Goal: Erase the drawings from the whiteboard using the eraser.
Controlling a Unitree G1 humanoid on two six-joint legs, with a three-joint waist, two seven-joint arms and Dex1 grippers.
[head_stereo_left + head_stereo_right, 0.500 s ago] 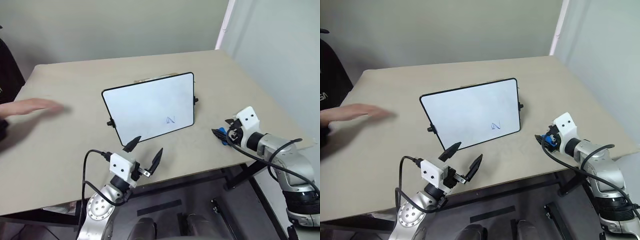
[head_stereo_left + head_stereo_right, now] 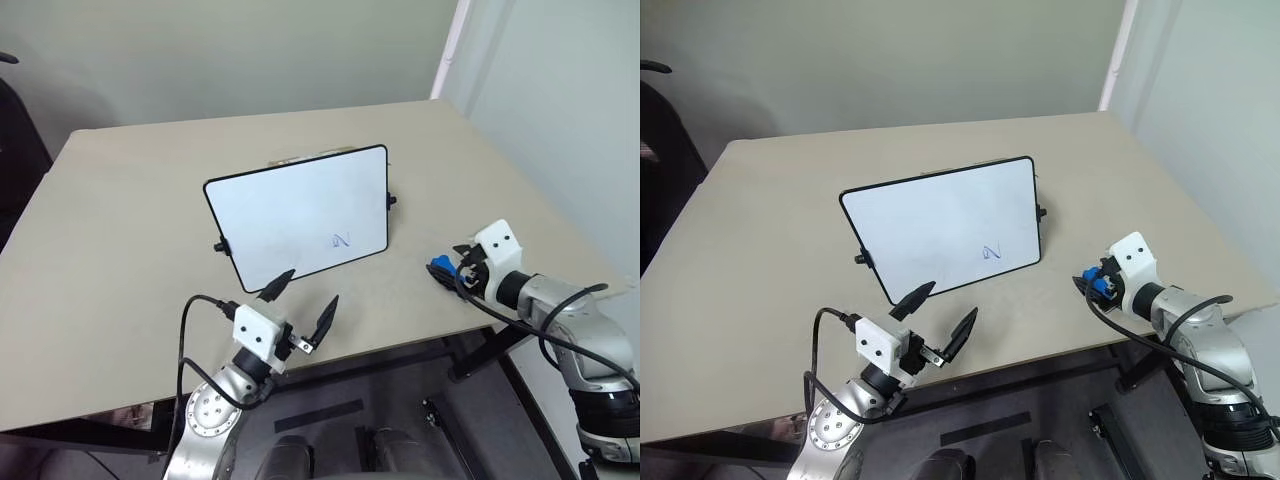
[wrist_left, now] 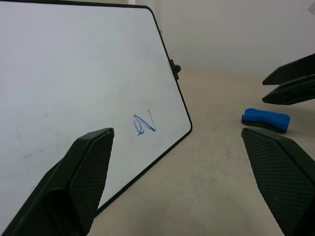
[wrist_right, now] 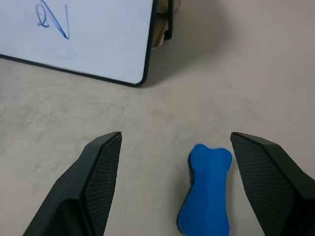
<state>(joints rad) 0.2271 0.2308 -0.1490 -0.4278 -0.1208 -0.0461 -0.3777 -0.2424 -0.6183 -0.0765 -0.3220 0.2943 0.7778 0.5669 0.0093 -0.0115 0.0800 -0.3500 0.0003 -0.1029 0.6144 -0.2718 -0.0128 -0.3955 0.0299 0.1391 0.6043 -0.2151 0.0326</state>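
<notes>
The whiteboard (image 2: 298,213) stands propped up, leaning back, in the middle of the beige table (image 2: 120,230). The drawings (image 2: 342,240) are one small blue scribble near its lower right corner, also visible as the scribble (image 3: 144,124) in the left wrist view. The eraser (image 4: 205,195), a blue bone-shaped block, lies flat on the table to the right of the board. My right gripper (image 4: 175,135) is open well above the table and the eraser, not touching it. My left gripper (image 2: 312,287) is open in the air before the board's lower edge, holding nothing.
The table's front edge (image 2: 400,345) runs just beneath both grippers. Its right edge lies close behind my right arm, with a pale wall (image 2: 560,90) beyond it. A dark chair (image 2: 665,130) stands at the far left.
The person's hand that lay on the table's left side has withdrawn out of sight. My left gripper has shifted slightly to the right. The eraser and board have stayed put.
</notes>
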